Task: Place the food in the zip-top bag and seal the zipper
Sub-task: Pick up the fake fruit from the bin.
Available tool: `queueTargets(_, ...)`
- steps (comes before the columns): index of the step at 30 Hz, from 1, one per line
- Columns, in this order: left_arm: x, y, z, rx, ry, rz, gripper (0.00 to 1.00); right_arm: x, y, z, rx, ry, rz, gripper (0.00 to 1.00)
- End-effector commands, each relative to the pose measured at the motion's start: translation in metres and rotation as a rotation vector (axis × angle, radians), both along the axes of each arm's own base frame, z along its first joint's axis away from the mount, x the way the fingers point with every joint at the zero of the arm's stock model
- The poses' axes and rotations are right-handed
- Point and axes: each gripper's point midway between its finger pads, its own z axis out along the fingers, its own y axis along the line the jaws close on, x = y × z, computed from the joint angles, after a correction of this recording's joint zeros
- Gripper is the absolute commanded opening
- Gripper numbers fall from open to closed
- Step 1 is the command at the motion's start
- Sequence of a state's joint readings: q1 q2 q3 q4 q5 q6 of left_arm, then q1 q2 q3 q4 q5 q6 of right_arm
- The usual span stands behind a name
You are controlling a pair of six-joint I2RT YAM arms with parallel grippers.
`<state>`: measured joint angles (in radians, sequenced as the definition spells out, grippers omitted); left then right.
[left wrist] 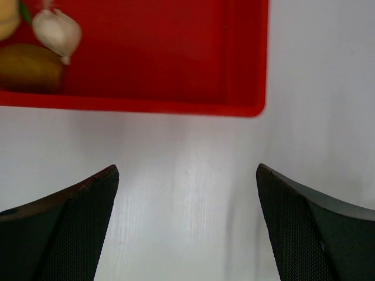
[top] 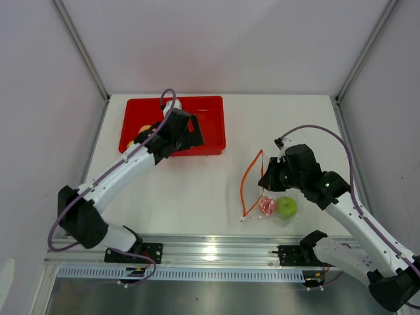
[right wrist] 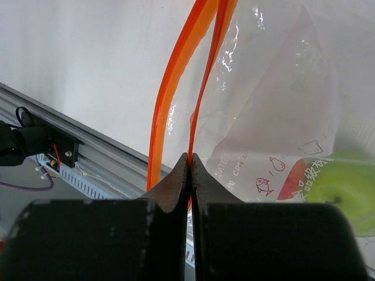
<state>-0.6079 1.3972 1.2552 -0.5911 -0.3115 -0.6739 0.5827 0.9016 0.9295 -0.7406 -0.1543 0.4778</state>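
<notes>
Your right gripper (right wrist: 189,158) is pinching one side of the zipper (right wrist: 178,76), with its fingers pressed fully together on the orange-red strip. The other side of the strip is standing a little apart, to the left in the wrist view, so the mouth of the zip-top bag (right wrist: 275,88) is gaping open. The bag is lying on the white tabletop (top: 197,190) in front of the right arm. Its body is spreading out just beside the gripper, toward the near edge. The bag is looking clear and crinkly, with small printed marks on it. Inside it a green apple (right wrist: 340,181) and a red-pink fruit (right wrist: 293,181) are sitting close side by side.

Your left gripper (left wrist: 187,175) is hovering with its fingers spread wide and is holding nothing. It is hanging over bare tabletop, just beside the edge of the red tray (left wrist: 176,58). In one corner of the tray a white piece (left wrist: 57,30), a brownish piece (left wrist: 29,67) and a yellow piece (left wrist: 7,20) are lying close together.
</notes>
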Motion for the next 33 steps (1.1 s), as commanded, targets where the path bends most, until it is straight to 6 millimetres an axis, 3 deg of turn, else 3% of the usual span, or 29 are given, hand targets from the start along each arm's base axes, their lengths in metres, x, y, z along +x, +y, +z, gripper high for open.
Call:
queueTargets(1, 0.032, 0.03, -0.004, 0.092, 0.058, 0.173, 1.0, 0.006, 0.0, -0.003, -0.019, -0.016, -0.007, 0.0)
queueTargets(2, 0.039, 0.043, 0.001, 0.137, 0.073, 0.227, 1.0, 0.007, -0.001, -0.004, -0.025, -0.017, -0.01, 0.0)
queueTargets(3, 0.044, 0.048, -0.003, 0.161, 0.102, 0.257, 0.99, 0.007, -0.001, -0.005, -0.026, -0.017, -0.01, 0.0)
queueTargets(4, 0.055, 0.049, 0.006, 0.166, 0.098, 0.28, 0.99, 0.007, -0.001, -0.007, -0.028, -0.015, -0.009, 0.0)
queueTargets(5, 0.072, 0.052, 0.002, 0.199, 0.118, 0.323, 1.0, 0.007, -0.001, -0.007, -0.028, -0.014, -0.006, 0.0)
queueTargets(6, 0.066, 0.06, -0.01, 0.239, 0.187, 0.356, 1.0, 0.007, -0.001, -0.008, -0.035, -0.013, -0.005, 0.0)
queueTargets(7, 0.082, 0.055, 0.014, 0.202, 0.147, 0.376, 0.99, 0.008, -0.001, -0.009, -0.04, -0.011, -0.006, 0.0)
queueTargets(8, 0.087, 0.061, 0.005, 0.22, 0.184, 0.397, 0.99, 0.008, -0.002, -0.008, -0.046, -0.012, -0.007, 0.0)
queueTargets(9, 0.086, 0.063, -0.024, 0.267, 0.282, 0.403, 1.0, 0.009, -0.004, -0.01, -0.053, -0.011, -0.013, 0.0)
queueTargets(11, 0.101, 0.067, -0.02, 0.233, 0.289, 0.457, 0.99, 0.009, -0.004, -0.012, -0.057, -0.016, -0.011, 0.0)
queueTargets(12, 0.103, 0.065, -0.04, 0.239, 0.345, 0.457, 0.99, 0.01, -0.004, -0.013, -0.06, -0.017, -0.01, 0.0)
queueTargets(17, 0.114, 0.082, -0.076, 0.159, 0.449, 0.529, 0.99, 0.011, -0.004, -0.02, -0.076, -0.002, -0.005, 0.0)
queueTargets(28, 0.134, 0.113, -0.094, 0.045, 0.485, 0.627, 0.99, 0.013, 0.001, -0.035, -0.078, 0.016, 0.013, 0.0)
queueTargets(33, 0.14, 0.1, -0.123, -0.039, 0.571, 0.555, 0.97, 0.013, 0.0, -0.038, -0.082, 0.017, 0.013, 0.0)
